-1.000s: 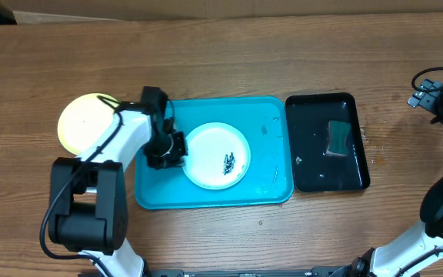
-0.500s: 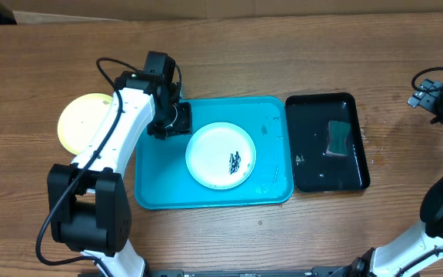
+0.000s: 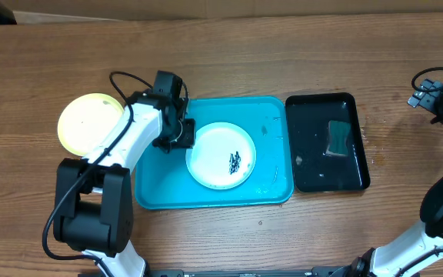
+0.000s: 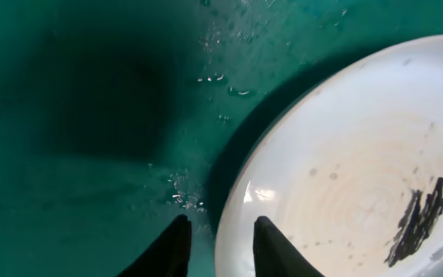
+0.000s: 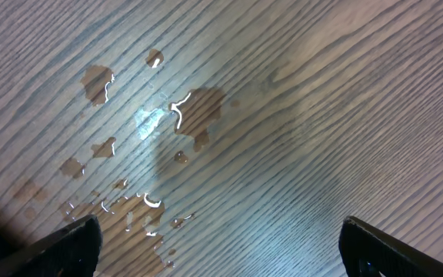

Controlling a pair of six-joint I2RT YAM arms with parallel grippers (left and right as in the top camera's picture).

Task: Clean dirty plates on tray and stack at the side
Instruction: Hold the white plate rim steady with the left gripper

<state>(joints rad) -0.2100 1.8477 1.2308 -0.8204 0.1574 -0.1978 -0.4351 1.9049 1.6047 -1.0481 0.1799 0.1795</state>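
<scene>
The white plate (image 3: 221,155) lies in the turquoise tray (image 3: 268,115) with dark specks (image 3: 235,161) near its middle. It also fills the right of the left wrist view (image 4: 344,177). My left gripper (image 3: 178,137) is at the plate's left edge. In its wrist view the gripper (image 4: 221,250) is open a little and straddles the rim, one finger over the plate and one over the wet tray floor (image 4: 91,154). The lime-green-rimmed plate (image 3: 89,121) lies on the table left of the tray. No light blue plate shows. My right gripper (image 3: 437,104) is wide open and empty (image 5: 221,246) over the wood.
A black tray (image 3: 314,165) with a sponge (image 3: 338,138) stands right of the turquoise tray. Water drops (image 5: 183,115) lie on the wood under my right gripper. Water beads (image 4: 221,77) sit on the turquoise tray floor.
My left gripper left the plate's left edge, swung up toward the tray's far left corner, then came back down to the plate's upper left rim. The plate shifted slightly right.
</scene>
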